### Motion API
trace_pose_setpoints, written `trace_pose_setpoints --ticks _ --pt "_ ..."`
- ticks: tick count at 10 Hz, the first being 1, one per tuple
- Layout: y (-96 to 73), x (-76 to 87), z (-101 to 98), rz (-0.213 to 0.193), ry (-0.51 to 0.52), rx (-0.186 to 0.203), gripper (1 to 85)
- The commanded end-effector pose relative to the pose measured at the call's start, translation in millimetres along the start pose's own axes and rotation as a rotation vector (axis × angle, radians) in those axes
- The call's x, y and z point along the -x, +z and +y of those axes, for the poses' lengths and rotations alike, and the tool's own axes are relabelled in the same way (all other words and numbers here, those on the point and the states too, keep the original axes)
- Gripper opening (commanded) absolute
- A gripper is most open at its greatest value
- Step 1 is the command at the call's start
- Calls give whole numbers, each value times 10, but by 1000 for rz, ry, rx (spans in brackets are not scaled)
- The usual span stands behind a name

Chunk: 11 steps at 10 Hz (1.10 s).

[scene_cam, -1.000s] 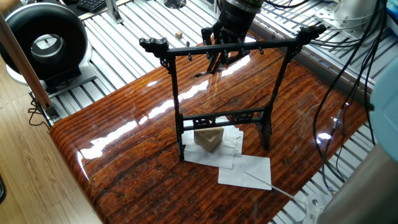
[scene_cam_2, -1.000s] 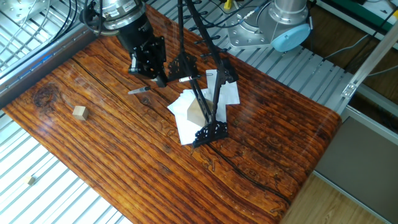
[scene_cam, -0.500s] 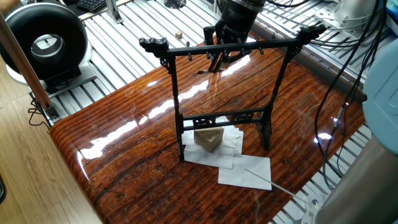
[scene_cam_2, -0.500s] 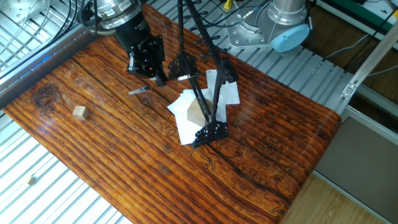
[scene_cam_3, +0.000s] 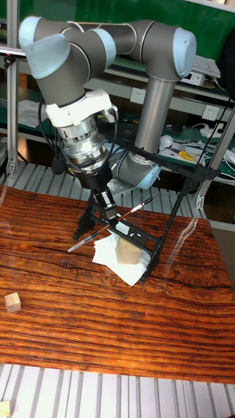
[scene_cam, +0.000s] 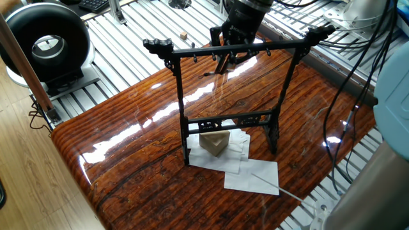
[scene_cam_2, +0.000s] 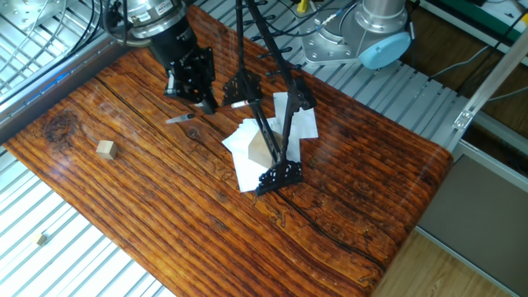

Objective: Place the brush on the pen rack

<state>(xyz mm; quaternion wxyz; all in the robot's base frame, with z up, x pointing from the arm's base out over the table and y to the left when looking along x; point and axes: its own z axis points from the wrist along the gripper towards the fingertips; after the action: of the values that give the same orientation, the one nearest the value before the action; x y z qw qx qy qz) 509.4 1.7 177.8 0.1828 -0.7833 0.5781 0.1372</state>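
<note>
The brush is a thin dark shaft held nearly level, its tip pointing down-left, and my gripper is shut on its middle. The other fixed view shows the gripper well above the wooden tabletop with the brush's tip sticking out toward the left. The pen rack stands upright on the table, a black frame with a pegged crossbar. From the first fixed camera, the gripper hangs just behind that crossbar. The rack is right beside the gripper, and I cannot tell whether the brush touches it.
A pale wooden block sits on white paper sheets under the rack. A small wooden cube lies on the table left of the gripper. A black round device stands off the table's far corner. The arm's base is behind the table.
The gripper, still shut on the brush, has drifted slightly away from the rack toward the table's far-left side. The rack and block have not moved.
</note>
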Motion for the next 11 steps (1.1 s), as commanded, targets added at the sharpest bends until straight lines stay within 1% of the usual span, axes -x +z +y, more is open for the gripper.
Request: trace_pose_setpoints --ticks 1,2,3,4,5,6,7,8,9,10,11 --pt "-36 -283 -146 109 44 -58 10" --pt "-49 -352 -212 136 43 -84 10" --pt "-53 -362 -234 138 66 -94 10" --pt "-67 -458 -225 176 58 -92 10" --pt "-66 -461 -195 178 45 -79 10" --pt "-49 -376 -168 145 40 -67 10" --pt "-51 -325 -153 123 40 -61 10" --pt "-100 -336 -157 109 32 -51 10" --pt "-115 -316 -186 82 30 -45 10" --pt "-127 -320 -218 66 29 -40 10" --pt "-138 -323 -241 59 31 -36 10"
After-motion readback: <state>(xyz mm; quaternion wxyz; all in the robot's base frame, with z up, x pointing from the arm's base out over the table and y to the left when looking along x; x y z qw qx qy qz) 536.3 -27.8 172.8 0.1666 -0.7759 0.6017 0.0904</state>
